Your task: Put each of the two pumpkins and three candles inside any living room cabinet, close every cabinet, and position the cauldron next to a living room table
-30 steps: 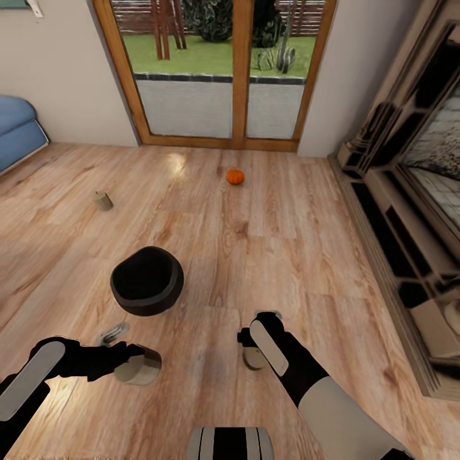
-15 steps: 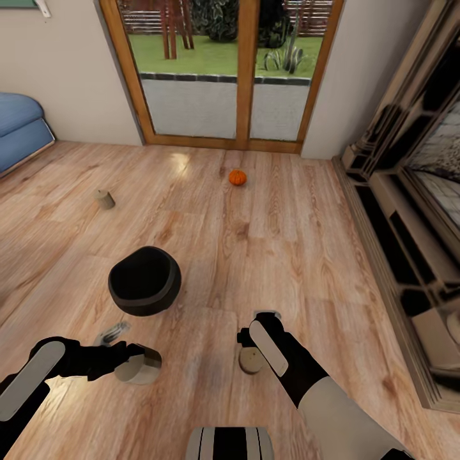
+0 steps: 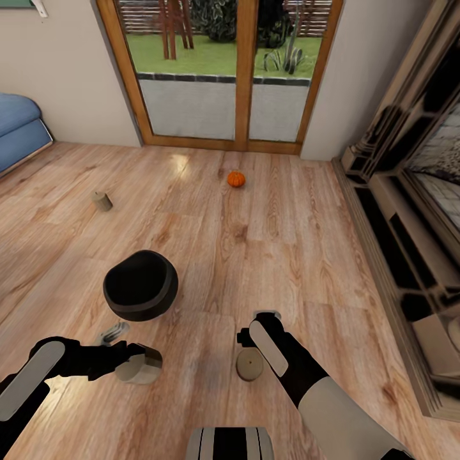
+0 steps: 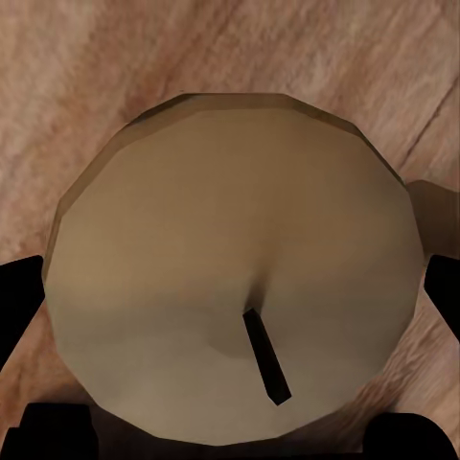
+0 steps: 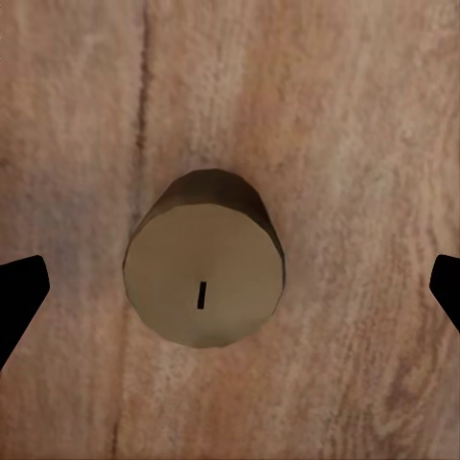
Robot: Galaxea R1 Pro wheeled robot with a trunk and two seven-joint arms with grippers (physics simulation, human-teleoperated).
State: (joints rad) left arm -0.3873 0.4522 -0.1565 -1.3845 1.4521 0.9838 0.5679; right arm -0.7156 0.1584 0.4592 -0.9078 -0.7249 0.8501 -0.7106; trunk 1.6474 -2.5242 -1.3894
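My left gripper (image 3: 142,361) is shut on a squat whitish-grey candle (image 3: 133,372), held just above the wood floor; in the left wrist view that candle (image 4: 230,278) sits between the dark fingertips (image 4: 19,307). My right gripper (image 3: 253,332) is open and hovers over a second candle (image 3: 250,366) standing on the floor; the right wrist view shows this candle (image 5: 204,271) centred between the wide-apart fingertips (image 5: 19,292). The black cauldron (image 3: 140,284) stands ahead of my left arm. A third candle (image 3: 101,200) and an orange pumpkin (image 3: 236,179) lie farther off. The dark cabinet (image 3: 409,255) runs along the right.
A wood-framed glass door (image 3: 220,70) closes the far wall. The end of a blue sofa (image 3: 19,131) shows at the far left. Open wood floor (image 3: 287,243) lies between me, the pumpkin and the cabinet.
The whole view has shifted slightly, so the camera moved. The floor candle now shows more fully from under my right gripper. Both arms keep their pose.
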